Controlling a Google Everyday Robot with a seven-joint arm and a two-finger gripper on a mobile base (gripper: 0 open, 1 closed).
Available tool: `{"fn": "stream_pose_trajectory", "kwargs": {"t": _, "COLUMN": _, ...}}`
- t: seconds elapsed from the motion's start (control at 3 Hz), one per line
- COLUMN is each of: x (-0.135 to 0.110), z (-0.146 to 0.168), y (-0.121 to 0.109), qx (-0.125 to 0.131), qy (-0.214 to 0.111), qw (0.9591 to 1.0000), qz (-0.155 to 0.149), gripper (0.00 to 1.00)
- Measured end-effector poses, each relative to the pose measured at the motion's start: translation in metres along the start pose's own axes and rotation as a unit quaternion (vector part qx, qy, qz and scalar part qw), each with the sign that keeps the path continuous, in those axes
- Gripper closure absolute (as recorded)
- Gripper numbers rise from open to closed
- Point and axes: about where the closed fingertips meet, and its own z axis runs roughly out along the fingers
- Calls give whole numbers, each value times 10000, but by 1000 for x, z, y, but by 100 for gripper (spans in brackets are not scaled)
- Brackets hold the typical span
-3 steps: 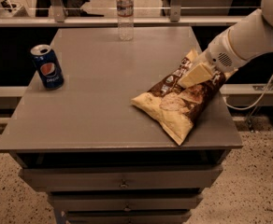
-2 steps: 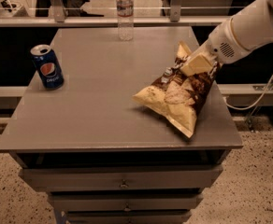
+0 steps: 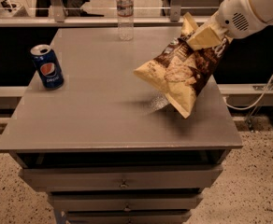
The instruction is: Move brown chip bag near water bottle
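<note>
Transport is in hand: over the grey table (image 3: 80, 125), toward the frame's right, the brown chip bag (image 3: 183, 71) hangs clear of it, clamped at its upper end by the gripper (image 3: 205, 35). Next it must travel to the far edge, landing near the water bottle (image 3: 125, 15) without toppling it. Where the jaws bite is in view; the arm runs out of frame.

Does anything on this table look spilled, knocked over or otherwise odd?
Nothing is spilled or tipped. The brown chip bag hangs tilted and crumpled above the right side of the table, pinched at its upper end by the gripper. The water bottle and Pepsi can stand upright.
</note>
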Motion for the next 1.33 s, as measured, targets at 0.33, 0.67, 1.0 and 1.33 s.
{"fn": "stream_pose_trajectory", "kwargs": {"t": 0.33, "x": 0, "z": 0, "y": 0, "qx": 0, "qy": -1, "qw": 10000, "qz": 0, "gripper": 100}}
{"fn": "stream_pose_trajectory", "kwargs": {"t": 0.67, "x": -14, "z": 13, "y": -8, "qx": 70, "qy": -194, "qw": 9998, "qz": -49, "gripper": 100}}
{"fn": "stream_pose_trajectory", "kwargs": {"t": 1.0, "x": -37, "z": 36, "y": -29, "qx": 118, "qy": -547, "qw": 9984, "qz": -26, "gripper": 100}}
{"fn": "stream_pose_trajectory", "kwargs": {"t": 1.33, "x": -69, "z": 71, "y": -57, "qx": 119, "qy": -950, "qw": 9954, "qz": -3, "gripper": 100}}
